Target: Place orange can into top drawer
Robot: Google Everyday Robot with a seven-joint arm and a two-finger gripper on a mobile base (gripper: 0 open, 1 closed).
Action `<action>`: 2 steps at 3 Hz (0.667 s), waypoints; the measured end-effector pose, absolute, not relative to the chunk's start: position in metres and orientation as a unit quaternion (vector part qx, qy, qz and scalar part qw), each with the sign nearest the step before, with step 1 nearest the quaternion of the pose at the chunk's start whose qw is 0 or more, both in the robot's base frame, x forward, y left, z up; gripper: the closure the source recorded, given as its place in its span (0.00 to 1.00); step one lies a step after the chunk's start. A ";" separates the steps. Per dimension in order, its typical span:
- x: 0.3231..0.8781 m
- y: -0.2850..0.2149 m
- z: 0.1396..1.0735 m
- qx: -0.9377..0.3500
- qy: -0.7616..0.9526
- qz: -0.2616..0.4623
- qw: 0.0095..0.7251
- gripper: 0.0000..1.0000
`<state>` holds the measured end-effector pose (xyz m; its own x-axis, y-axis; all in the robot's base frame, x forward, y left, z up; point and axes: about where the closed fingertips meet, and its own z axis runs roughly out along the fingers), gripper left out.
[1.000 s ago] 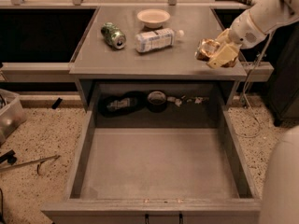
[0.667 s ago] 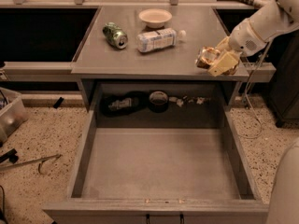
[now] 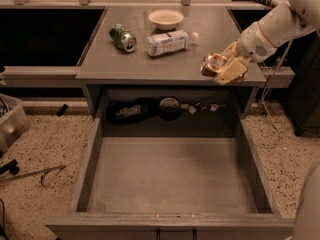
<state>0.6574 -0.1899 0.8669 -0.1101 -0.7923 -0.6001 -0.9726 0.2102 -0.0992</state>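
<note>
Shifted left toward the table (image 3: 150, 66) front edge, the orange can (image 3: 212, 64) stays pinched between the jaws

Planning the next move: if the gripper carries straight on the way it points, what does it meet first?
The gripper, holding the orange can, points down-left. It would probably meet the front edge of the countertop first. Depth is unclear, though, so it might pass over into the top drawer.
</note>
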 end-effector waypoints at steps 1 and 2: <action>0.616 -0.164 0.889 -0.594 0.720 0.196 0.301 1.00; 0.572 -0.142 0.900 -0.566 0.725 0.219 0.326 1.00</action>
